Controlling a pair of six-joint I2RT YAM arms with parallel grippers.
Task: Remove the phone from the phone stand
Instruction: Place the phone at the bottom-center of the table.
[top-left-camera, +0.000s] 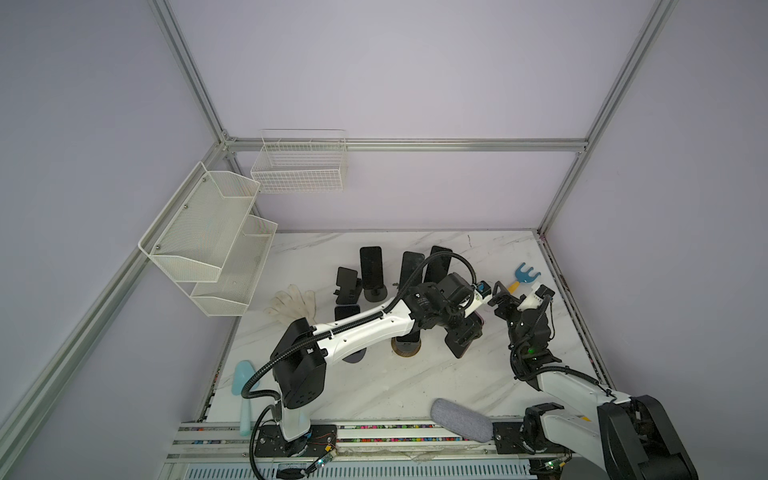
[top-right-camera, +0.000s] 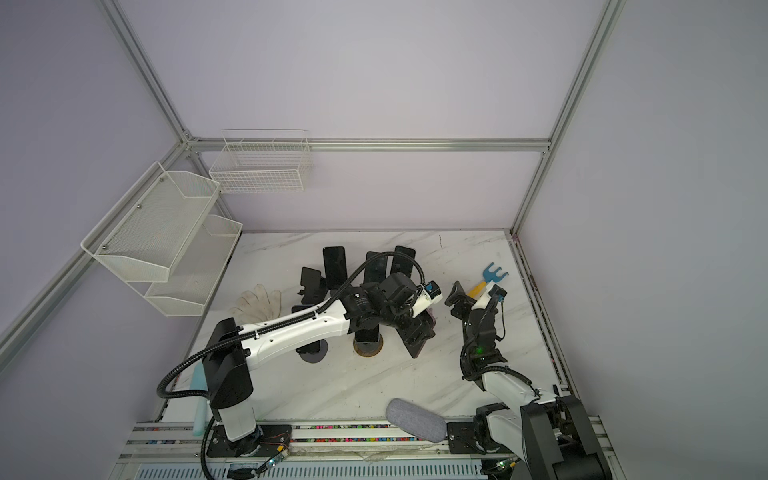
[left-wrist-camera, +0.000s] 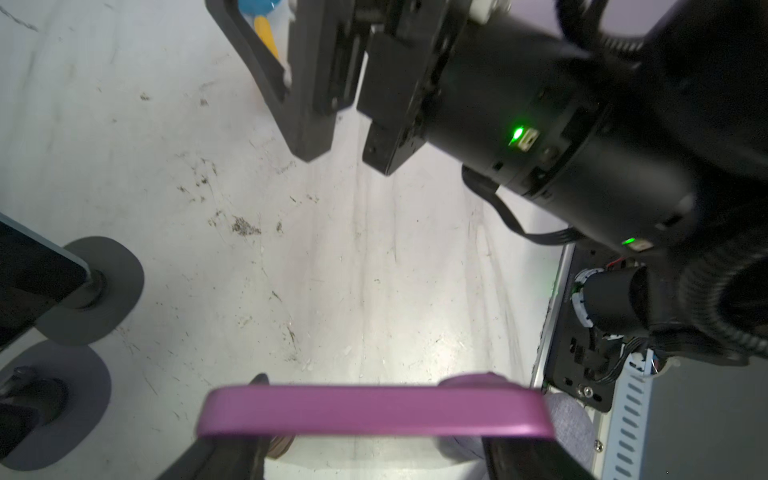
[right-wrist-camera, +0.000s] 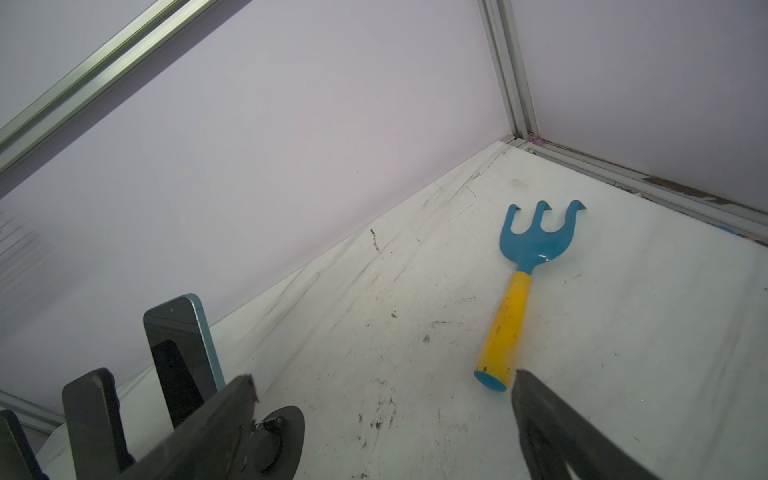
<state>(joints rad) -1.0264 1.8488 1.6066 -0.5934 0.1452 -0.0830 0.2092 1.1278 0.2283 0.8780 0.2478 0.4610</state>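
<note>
In the left wrist view, the left end effector (left-wrist-camera: 370, 440) is clamped on the purple phone (left-wrist-camera: 374, 409), a finger at each side, holding it above the marble tabletop (left-wrist-camera: 291, 249) and apart from the phone stands (left-wrist-camera: 95, 286). In the right wrist view, the right end effector (right-wrist-camera: 386, 399) gapes wide with nothing in it, a blue-and-yellow rake (right-wrist-camera: 528, 266) lying just beyond one finger. In both top views, the gripped phone hangs off every stand, between the nearest phone stand (top-left-camera: 406, 350) and the right end effector (top-left-camera: 505, 297), well forward of the rear phones (top-right-camera: 334, 266).
</note>
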